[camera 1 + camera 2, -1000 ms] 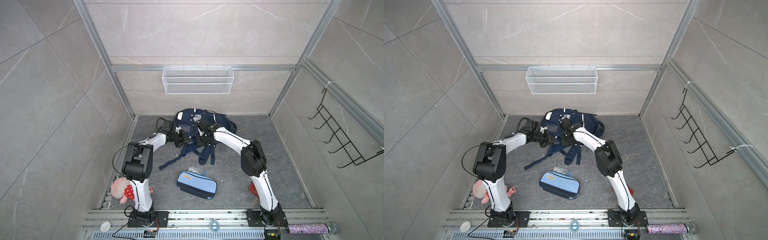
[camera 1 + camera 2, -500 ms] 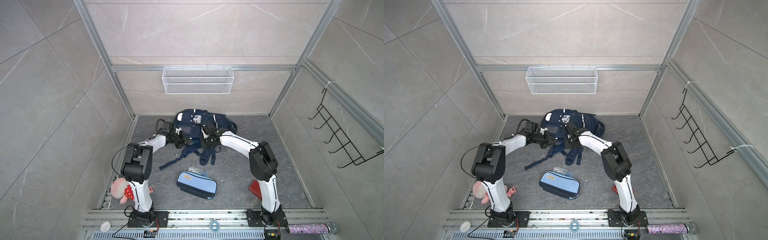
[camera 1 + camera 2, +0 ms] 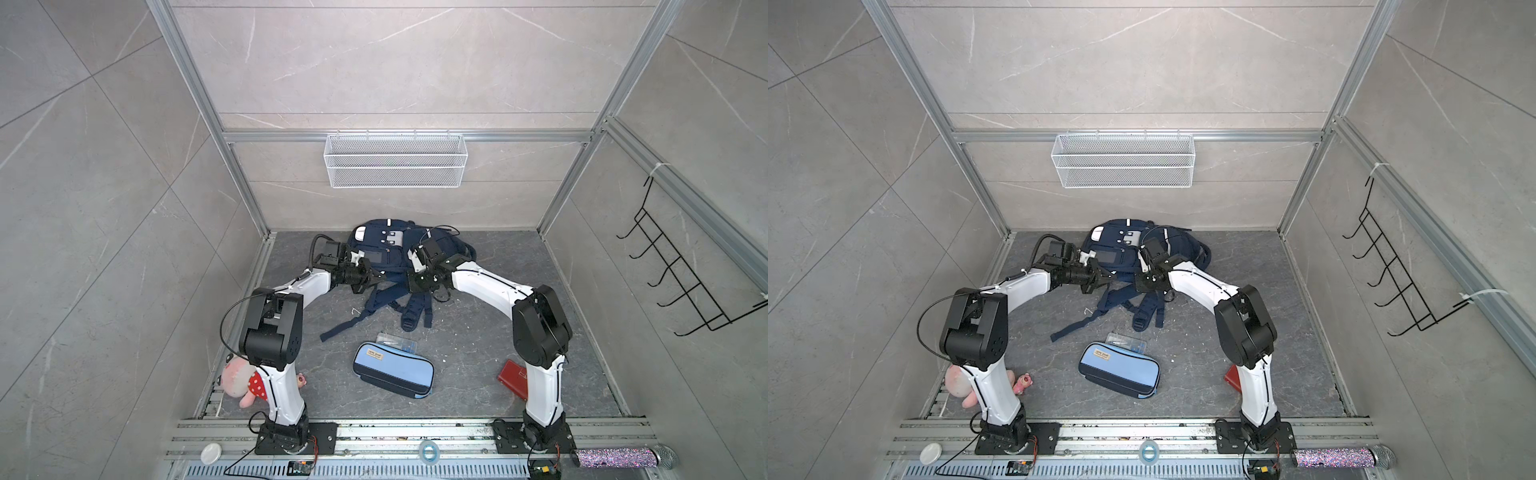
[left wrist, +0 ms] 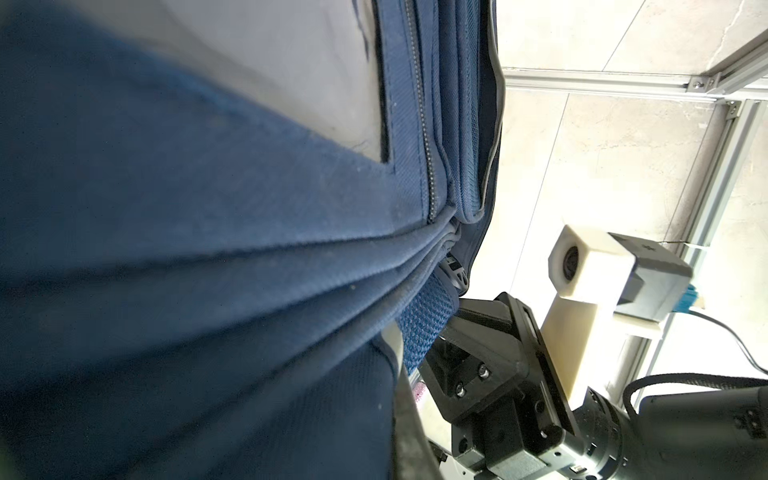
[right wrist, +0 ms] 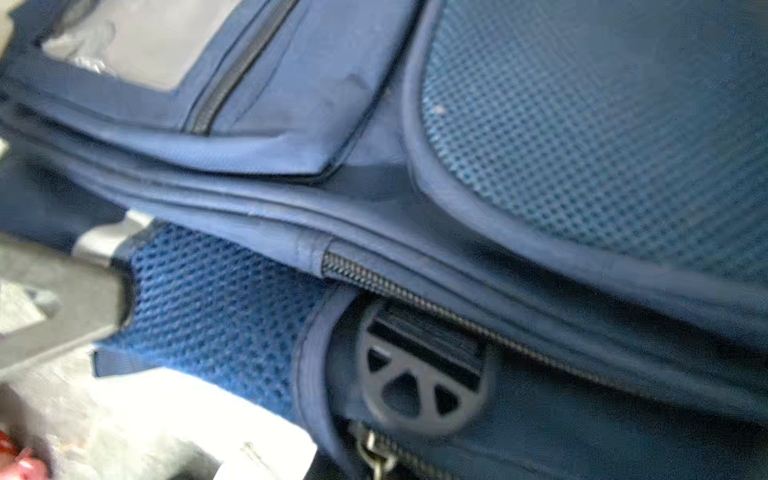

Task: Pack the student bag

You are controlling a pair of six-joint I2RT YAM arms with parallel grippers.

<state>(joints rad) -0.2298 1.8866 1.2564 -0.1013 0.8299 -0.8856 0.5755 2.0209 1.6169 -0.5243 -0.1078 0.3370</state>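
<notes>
**Bag at centre:** The student bag [image 3: 395,255] lies on the grey surface [image 3: 478,332] at the centre of both top views. Its top is against the back wall beneath a white wire basket [image 3: 395,160], and its dark straps [image 3: 413,311] trail toward the lower frame. The left pincer [image 3: 376,274], reaching from left of centre, is clamped on a fold of navy cloth at the bag's lower edge. The left wrist view shows the fabric drawn into tight creases. The right pincer [image 3: 410,275], reaching from the right, is closed down narrow, its tips buried against the bag's blue mesh. Whether it grips anything cannot be told. Below centre, a light-blue pencil case [image 3: 392,370] sits just beside a clear plastic box [image 3: 397,340]. A red flat object [image 3: 512,376] lies at lower right and a plush toy [image 3: 239,380] at lower left.
</notes>
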